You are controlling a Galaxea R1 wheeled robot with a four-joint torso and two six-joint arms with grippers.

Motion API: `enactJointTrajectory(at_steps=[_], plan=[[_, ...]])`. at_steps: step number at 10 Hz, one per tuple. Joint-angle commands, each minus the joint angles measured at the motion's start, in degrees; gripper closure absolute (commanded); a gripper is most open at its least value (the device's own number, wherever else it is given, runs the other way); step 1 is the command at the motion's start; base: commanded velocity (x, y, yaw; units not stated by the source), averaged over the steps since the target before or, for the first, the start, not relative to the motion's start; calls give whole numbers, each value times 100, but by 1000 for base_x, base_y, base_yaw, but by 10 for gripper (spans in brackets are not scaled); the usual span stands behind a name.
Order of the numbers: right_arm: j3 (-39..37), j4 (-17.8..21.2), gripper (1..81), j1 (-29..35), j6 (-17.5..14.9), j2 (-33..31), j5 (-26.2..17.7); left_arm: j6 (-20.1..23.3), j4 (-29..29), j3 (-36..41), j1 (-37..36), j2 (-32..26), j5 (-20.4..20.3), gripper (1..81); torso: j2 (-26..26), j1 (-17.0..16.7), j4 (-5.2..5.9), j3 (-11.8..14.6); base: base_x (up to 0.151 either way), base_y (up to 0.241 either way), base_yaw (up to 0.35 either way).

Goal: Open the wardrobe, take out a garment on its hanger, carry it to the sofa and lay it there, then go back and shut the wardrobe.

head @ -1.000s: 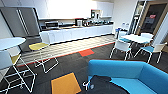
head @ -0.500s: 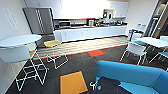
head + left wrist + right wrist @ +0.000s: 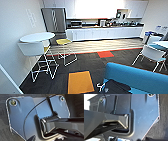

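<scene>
Evidently my view has swung left; garment (image 3: 117,87) lies on the sofa (image 3: 140,77) (hanger (image 3: 100,86) attached); both grippers open.

Sofa (image 3: 140,78): bright blue, low curved back, at the lower right of my head view, on dark carpet. Garment (image 3: 117,88): black limp cloth, lying crumpled on the seat just in front of the back. Hanger (image 3: 100,86): thin, white, poking out at the garment's left edge, beside the sofa's end.
</scene>
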Motion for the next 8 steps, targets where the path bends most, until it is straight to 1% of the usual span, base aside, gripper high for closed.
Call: enactJointTrajectory(at_steps=[1,3,4,5,8], plan=[[20,-49,10,106,-9,75,-317,251,33,-249,-180,77,237,10,0,0,0,0,0,0,304],[46,-49,10,80,0,75,-246,278,42,-311,-181,77,228,10,0,0,0,0,0,0,304],[46,-41,10,115,0,75,-263,400,51,-311,-181,86,228,10,0,0,0,0,0,0,304],[37,-32,10,115,-9,75,-325,436,51,-311,-198,95,228,10,0,0,0,0,0,0,304],[37,-32,10,80,0,75,-325,471,60,-311,-190,139,228,10,0,0,0,0,0,0,305]])
